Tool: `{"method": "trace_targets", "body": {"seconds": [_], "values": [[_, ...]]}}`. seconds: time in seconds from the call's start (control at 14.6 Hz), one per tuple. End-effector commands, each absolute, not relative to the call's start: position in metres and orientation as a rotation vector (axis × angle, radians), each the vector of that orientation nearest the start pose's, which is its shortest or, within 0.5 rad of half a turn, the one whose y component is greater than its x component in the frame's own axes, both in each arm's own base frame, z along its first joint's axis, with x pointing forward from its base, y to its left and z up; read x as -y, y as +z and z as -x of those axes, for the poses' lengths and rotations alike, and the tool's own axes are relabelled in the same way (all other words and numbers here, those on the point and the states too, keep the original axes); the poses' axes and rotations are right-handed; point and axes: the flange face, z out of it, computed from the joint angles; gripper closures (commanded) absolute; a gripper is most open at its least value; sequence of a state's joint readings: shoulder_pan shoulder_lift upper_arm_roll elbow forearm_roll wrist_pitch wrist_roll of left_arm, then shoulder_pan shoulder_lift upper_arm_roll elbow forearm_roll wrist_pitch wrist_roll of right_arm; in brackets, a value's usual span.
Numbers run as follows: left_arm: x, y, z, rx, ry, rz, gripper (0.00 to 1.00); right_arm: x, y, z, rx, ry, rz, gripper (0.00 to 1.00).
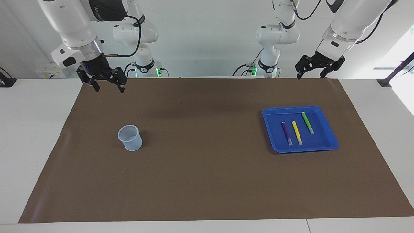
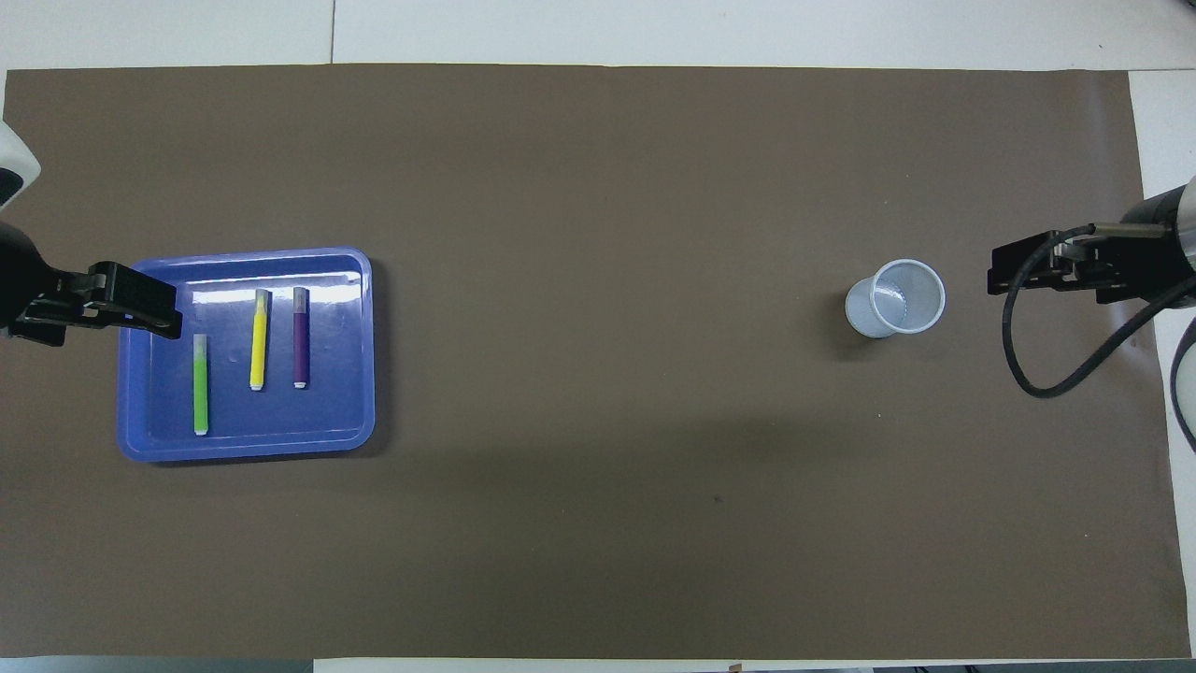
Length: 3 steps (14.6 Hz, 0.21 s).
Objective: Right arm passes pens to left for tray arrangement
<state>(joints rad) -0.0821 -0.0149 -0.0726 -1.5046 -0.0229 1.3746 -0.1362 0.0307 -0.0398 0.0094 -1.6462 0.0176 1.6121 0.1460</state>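
The blue tray (image 1: 318, 139) lies on the brown mat toward the left arm's end, and also shows in the overhead view (image 2: 243, 254). Three pens lie side by side in it: purple (image 1: 286, 133) (image 2: 300, 336), yellow (image 1: 297, 132) (image 2: 259, 338) and green (image 1: 307, 123) (image 2: 200, 397). My left gripper (image 1: 310, 76) (image 2: 112, 304) hangs open and empty in the air, over the tray's edge at the left arm's end. My right gripper (image 1: 109, 88) (image 2: 1056, 266) hangs open and empty, over the mat near the cup at the right arm's end.
A pale blue mesh cup (image 1: 130, 138) (image 2: 895, 297) stands upright on the mat toward the right arm's end, with no pen visible in it. The brown mat (image 1: 207, 168) covers most of the white table.
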Motion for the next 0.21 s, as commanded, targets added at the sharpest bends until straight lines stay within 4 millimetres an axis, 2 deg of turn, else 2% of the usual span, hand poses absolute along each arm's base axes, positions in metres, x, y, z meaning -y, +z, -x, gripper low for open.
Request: {"method": "trace_targets", "body": {"seconds": [0.0, 0.14], "values": [[0.0818, 0.6426, -0.5226, -0.045, 0.169, 3.131, 0.00, -0.0191, 0.6157, -0.5418, -0.145, -0.008, 3.125, 0.00], [0.0835, 0.6421, -0.5234, -0.050, 0.164, 3.131, 0.00, -0.0184, 0.6157, -0.5418, -0.149, -0.008, 3.123, 0.00]]}}
